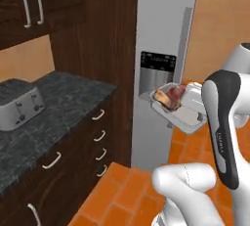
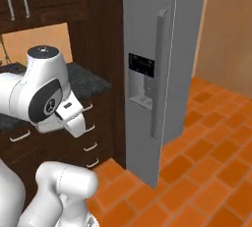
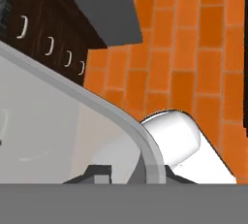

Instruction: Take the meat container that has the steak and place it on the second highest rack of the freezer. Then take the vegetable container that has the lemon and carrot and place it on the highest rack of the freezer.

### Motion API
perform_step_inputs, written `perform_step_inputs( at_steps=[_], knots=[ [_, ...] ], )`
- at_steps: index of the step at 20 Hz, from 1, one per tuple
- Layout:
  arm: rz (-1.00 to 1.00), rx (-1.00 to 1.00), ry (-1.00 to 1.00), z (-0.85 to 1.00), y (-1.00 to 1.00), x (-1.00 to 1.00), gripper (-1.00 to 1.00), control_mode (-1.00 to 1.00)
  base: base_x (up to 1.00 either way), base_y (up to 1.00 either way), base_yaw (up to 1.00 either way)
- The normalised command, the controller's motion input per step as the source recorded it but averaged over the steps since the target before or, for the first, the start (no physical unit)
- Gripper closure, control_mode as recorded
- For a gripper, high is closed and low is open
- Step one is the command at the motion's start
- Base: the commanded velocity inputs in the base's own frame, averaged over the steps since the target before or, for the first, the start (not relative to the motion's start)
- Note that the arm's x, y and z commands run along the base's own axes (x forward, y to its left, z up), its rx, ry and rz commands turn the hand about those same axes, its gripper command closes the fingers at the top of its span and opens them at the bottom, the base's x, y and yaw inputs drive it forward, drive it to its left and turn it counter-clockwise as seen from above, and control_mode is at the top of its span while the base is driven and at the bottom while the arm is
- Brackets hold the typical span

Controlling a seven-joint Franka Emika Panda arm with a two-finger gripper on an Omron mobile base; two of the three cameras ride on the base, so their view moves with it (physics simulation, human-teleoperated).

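The meat container, a shallow white tray, hangs in the air in front of the freezer, just below its dark dispenser panel. The reddish steak with a tan edge lies at the tray's left end. My gripper is shut on the tray's rim, which runs across the hand view. My forearm hides the tray's right end in the left base view. The freezer door is open, with its long bar handle facing me. Its racks are hidden behind the door.
A dark stone counter with a silver toaster runs along the left, over dark drawers. Dark wall cabinets hang above. Orange brick floor spreads in front of and to the right of the freezer.
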Motion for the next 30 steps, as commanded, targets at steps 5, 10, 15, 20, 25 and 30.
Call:
perform_step_inputs(
  at_steps=[5, 10, 15, 20, 25, 30],
  knots=[
    [0.0, 0.0, 0.0, 0.0, 0.0, 0.0, 1.0, 1.0, 0.05, -0.56, -0.74],
    [0.0, 0.0, 0.0, 0.0, 0.0, 0.0, 1.0, 1.0, 0.55, -0.65, -0.51],
    [0.0, 0.0, 0.0, 0.0, 0.0, 0.0, 1.0, 1.0, 0.95, -0.49, -0.24],
    [0.0, 0.0, 0.0, 0.0, 0.0, 0.0, 1.0, 1.0, 1.0, -0.45, -0.14],
    [0.0, 0.0, 0.0, 0.0, 0.0, 0.0, 1.0, 1.0, 1.0, -0.62, -0.05],
    [0.0, 0.0, 0.0, 0.0, 0.0, 0.0, 1.0, 1.0, 1.0, -0.44, -0.01]
  ],
)
